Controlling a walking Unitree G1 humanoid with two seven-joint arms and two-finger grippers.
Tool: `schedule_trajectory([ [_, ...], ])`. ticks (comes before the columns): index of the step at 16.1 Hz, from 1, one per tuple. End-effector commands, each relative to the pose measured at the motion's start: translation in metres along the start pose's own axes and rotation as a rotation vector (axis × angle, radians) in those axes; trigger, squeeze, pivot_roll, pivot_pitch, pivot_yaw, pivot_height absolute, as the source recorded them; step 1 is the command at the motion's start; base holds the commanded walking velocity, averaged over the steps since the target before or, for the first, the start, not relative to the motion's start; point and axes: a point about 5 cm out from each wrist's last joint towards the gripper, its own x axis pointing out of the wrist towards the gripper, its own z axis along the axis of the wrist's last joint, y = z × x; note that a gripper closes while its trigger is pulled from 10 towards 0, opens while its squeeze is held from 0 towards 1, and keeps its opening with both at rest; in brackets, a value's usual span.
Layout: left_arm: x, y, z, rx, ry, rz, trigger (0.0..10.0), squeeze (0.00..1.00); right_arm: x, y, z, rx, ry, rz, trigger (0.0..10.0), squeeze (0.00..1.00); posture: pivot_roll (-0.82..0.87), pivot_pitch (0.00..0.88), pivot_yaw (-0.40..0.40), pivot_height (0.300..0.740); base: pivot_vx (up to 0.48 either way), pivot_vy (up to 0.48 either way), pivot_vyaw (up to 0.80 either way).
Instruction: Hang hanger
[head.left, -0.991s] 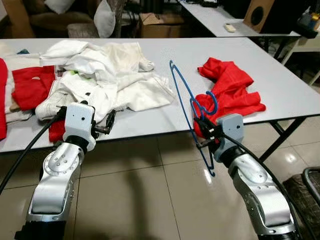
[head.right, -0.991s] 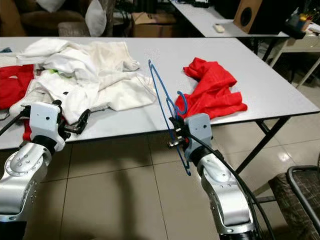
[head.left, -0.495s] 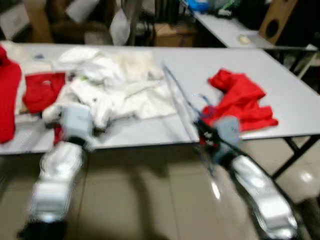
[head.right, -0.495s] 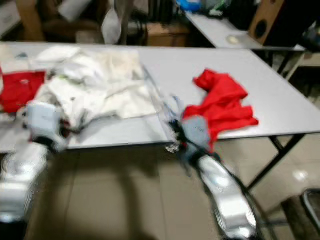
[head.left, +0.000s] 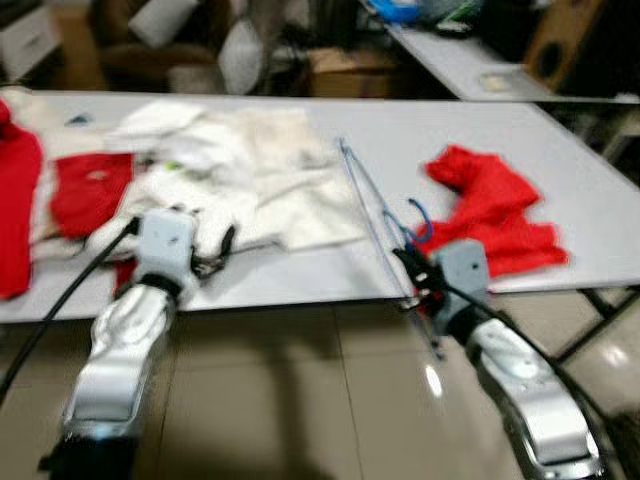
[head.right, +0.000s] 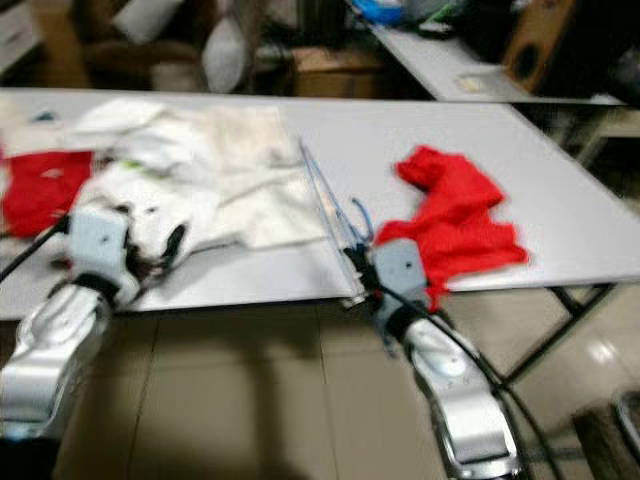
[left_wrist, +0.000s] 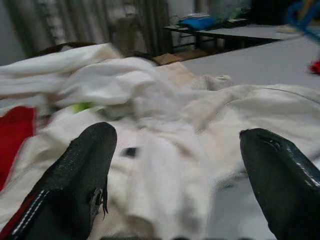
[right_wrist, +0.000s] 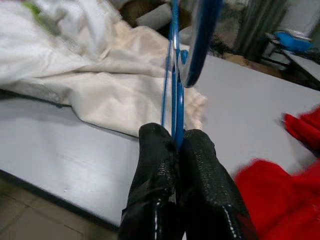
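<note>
A blue wire hanger (head.left: 385, 221) stands tilted over the front edge of the grey table (head.left: 560, 170), and my right gripper (head.left: 411, 275) is shut on its lower part. In the right wrist view the two fingers (right_wrist: 150, 170) pinch the blue wire (right_wrist: 175, 85). My left gripper (head.left: 216, 254) is open at the table's front edge, right by the heap of white clothes (head.left: 235, 170). The left wrist view has its two fingers (left_wrist: 82, 170) wide apart with the white clothes (left_wrist: 165, 130) between and beyond them.
A crumpled red garment (head.left: 490, 205) lies on the table to the right of the hanger. More red cloth (head.left: 85, 185) lies at the left. Table legs (head.right: 545, 335) stand at the lower right. Boxes and another table (head.left: 450, 60) are behind. Tiled floor lies below.
The camera has shifted and the views are blurred. The right gripper keeps its hold on the hanger, whose wire now leans lower over the table. The left gripper stays open by the white clothes.
</note>
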Motion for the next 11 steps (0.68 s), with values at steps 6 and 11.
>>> schedule_trajectory([
  [6,-0.002,0.002,-0.003,0.002,0.009,-0.003,10.0,0.0,0.003,0.003,0.007,0.045,-0.057,-0.005,10.0,0.0,-0.02,0.0,-0.047,0.74,0.296,0.0,0.27],
  [11,0.0,-0.003,-0.002,-0.001,-0.001,-0.039,10.0,0.0,0.002,-0.014,0.007,0.087,-0.064,-0.151,10.0,0.0,-0.03,0.0,-0.038,0.74,0.304,0.0,0.0],
])
